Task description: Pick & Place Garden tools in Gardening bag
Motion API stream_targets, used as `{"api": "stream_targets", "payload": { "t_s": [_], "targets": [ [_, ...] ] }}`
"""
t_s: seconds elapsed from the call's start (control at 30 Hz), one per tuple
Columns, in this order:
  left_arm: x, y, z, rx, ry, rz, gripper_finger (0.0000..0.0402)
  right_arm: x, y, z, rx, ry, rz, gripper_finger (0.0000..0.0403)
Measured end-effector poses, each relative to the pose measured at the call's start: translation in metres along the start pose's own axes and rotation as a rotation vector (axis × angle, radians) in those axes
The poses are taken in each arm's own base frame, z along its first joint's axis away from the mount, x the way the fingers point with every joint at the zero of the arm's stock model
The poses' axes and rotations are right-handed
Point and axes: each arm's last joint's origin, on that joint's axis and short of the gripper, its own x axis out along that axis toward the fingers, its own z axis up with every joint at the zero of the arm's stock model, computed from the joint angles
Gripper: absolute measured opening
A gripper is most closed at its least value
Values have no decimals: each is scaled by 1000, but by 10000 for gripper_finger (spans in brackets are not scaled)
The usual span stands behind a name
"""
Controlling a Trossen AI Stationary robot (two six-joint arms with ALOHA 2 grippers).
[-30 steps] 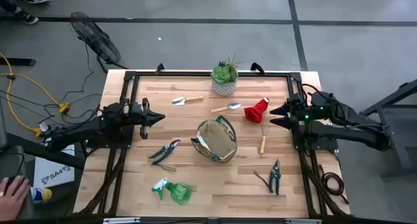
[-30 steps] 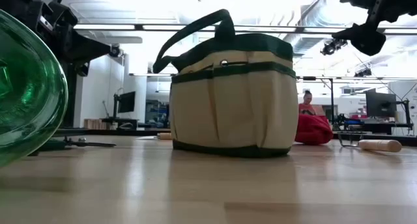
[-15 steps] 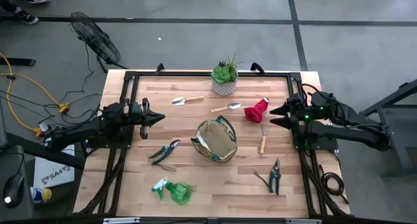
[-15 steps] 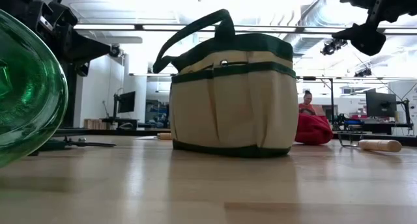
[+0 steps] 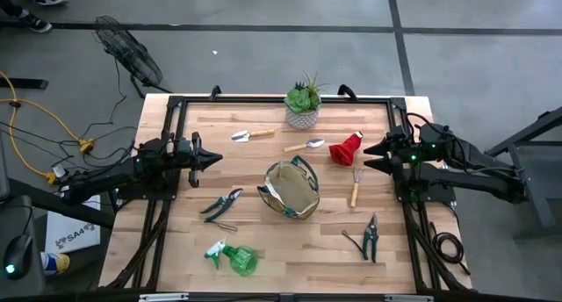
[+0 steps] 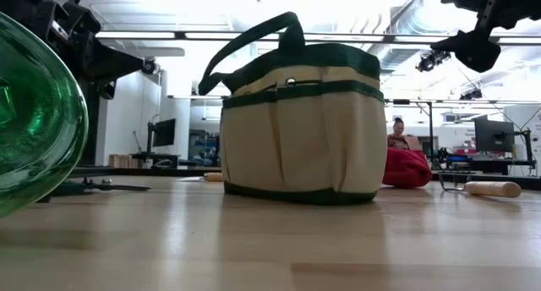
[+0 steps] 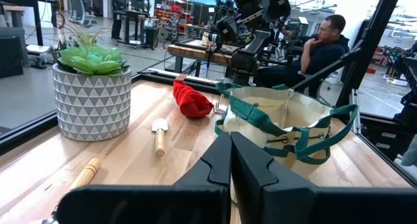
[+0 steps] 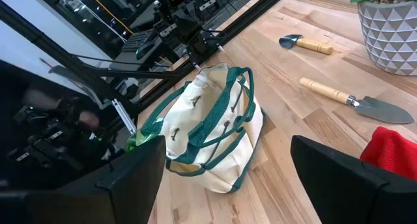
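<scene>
The khaki gardening bag (image 5: 291,190) stands open on its base at the table's middle. Around it lie two wooden-handled trowels (image 5: 252,134) (image 5: 305,146), a red cone (image 5: 346,149), a rake (image 5: 356,186), two pruning shears (image 5: 224,204) (image 5: 369,237) and a green spray bottle (image 5: 235,258). My left gripper (image 5: 218,160) is shut and empty, raised over the table's left side. My right gripper (image 5: 366,158) is open and empty, raised at the right side near the red cone.
A green succulent in a white patterned pot (image 5: 302,104) stands at the far edge. A black frame (image 5: 176,100) rims the table. In the wrist views a person (image 7: 322,45) sits beyond the table. Bare wood lies between the bag and the near edge.
</scene>
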Motion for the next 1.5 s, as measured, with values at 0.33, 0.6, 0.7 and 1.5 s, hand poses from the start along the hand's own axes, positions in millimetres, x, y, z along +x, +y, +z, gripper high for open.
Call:
{"api": "stream_targets", "payload": {
  "t_s": [0.33,0.6,0.7,1.5],
  "targets": [
    [0,0,0,0,0,0,0,0,0,0,0,0,0,321],
    [0,0,0,0,0,0,0,0,0,0,0,0,0,321],
    [0,0,0,0,0,0,0,0,0,0,0,0,0,321],
    [0,0,0,0,0,0,0,0,0,0,-159,-1,-1,321]
  ]
}}
